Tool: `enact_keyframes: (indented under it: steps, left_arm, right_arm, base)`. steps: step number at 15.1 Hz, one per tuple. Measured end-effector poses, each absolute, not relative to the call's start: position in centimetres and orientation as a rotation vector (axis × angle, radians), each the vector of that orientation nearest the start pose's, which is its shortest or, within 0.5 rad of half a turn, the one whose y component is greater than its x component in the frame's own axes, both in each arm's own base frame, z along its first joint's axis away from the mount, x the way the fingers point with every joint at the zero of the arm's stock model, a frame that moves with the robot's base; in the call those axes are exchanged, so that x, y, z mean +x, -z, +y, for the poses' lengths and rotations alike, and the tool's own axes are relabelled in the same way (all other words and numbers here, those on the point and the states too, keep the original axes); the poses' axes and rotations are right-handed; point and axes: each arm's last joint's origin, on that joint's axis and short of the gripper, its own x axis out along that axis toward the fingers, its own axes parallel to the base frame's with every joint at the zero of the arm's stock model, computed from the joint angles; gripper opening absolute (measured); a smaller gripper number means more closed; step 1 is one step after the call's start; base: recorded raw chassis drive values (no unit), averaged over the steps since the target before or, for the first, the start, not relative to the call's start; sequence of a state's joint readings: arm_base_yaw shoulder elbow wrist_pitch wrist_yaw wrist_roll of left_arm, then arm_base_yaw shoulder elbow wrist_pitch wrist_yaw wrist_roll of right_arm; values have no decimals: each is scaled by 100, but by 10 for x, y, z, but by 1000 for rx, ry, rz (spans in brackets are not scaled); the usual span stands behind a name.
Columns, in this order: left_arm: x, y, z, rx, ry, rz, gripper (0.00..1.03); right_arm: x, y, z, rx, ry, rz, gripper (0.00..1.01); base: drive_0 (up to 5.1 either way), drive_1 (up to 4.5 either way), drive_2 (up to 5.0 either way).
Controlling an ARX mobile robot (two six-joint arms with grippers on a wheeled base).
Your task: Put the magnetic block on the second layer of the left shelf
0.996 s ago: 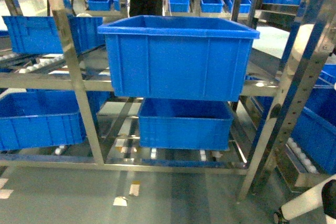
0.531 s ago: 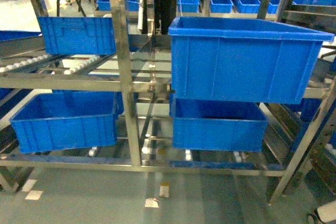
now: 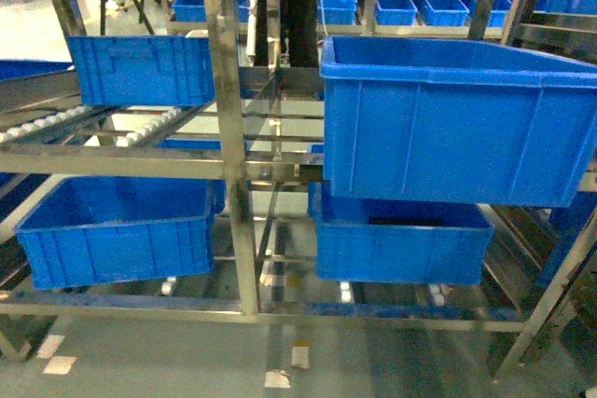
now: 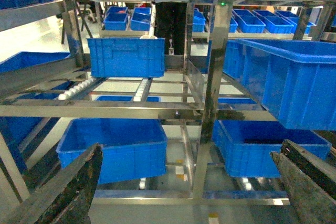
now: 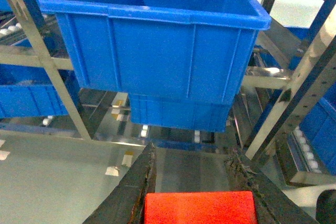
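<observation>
The magnetic block [image 5: 199, 208], a red cube, sits between the dark fingers of my right gripper [image 5: 191, 156], which is shut on it. It hangs in front of a large blue bin [image 5: 157, 40] on the steel rack. The left shelf second layer [image 3: 112, 161] is the roller tier left of the punched upright [image 3: 229, 137]. A blue bin [image 3: 140, 70] stands at its back, and its front rollers [image 4: 139, 90] are bare. My left gripper [image 4: 190, 150] is open and holds nothing, facing that bay. Neither gripper shows in the head view.
A large blue bin [image 3: 457, 118] juts forward on the right bay's second tier, with another [image 3: 401, 240] beneath it. A bottom-tier bin [image 3: 117, 230] fills the left bay. Further bins [image 3: 392, 2] stand behind. Paper scraps [image 3: 278, 377] lie on the grey floor.
The head view has swung left. The big bin slid from the middle to the right of the frame, and the left bay with its roller tier came into view.
</observation>
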State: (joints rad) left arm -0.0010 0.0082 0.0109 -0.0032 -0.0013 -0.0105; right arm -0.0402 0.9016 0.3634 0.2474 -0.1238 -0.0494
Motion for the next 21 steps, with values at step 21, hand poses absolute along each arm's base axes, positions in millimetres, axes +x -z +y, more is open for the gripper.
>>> enact_keyframes:
  steps: [21]
  left_arm:
    - [98, -166, 0, -10, 0, -1, 98]
  right_arm:
    - [191, -208, -4, -25, -90, 295, 34]
  base:
    - [2, 436, -431]
